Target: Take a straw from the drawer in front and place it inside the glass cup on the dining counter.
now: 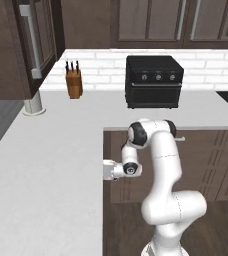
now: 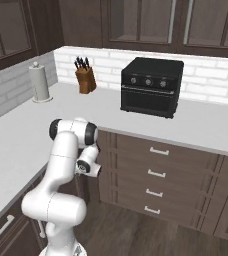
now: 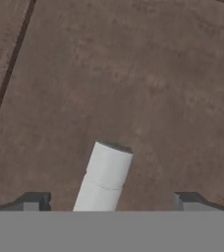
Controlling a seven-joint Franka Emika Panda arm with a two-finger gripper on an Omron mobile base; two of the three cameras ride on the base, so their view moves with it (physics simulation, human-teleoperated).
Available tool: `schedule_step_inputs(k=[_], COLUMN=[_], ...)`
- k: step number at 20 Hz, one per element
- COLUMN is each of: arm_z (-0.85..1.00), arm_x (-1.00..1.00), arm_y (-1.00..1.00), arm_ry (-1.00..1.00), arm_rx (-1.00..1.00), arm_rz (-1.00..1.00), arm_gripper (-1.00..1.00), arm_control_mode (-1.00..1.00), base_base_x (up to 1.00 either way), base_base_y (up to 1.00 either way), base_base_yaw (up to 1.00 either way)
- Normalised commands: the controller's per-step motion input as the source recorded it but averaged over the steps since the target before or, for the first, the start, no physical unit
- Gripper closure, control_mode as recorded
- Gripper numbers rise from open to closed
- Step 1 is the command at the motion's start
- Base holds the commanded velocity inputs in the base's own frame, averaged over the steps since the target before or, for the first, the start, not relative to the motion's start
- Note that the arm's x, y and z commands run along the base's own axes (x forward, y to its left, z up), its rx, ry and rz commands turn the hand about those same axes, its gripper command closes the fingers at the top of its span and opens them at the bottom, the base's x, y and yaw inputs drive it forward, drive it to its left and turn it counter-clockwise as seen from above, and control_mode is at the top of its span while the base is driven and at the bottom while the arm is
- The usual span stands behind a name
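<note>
Handle [image 3: 104, 179] between open hand [image 3: 111, 201]

Arm folded low, hand [image 3: 111, 202] spread wide

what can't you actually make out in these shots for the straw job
- Straw: inside closed drawers in the right base view, contents hidden by their fronts.
- Gripper: in the hand view, fingertips stand wide apart with a white handle between them; the lower edge cuts the rest off.
- Hand view: brown wood surface too close to say which panel.
</note>
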Motion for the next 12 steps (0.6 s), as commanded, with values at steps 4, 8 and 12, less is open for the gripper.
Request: schedule_step_inputs(k=[4, 8, 12], arm_z=[-0.24, -0.19, 0.0], arm_x=[0.1, 0.0, -0.25], arm_y=[0.49, 0.36, -0.09], arm_ry=[0.01, 0.01, 0.0], arm_rx=[0.0, 0.0, 0.0], arm_rz=[0.0, 0.0, 0.0], arm_gripper=[1.0, 1.0, 1.0], arm_control_mode=[-1.0, -1.0, -1.0], base_base_x=[0.0, 0.0, 0.0], base_base_y=[0.0, 0.0, 0.0], base_base_yaw=[0.0, 0.0, 0.0])
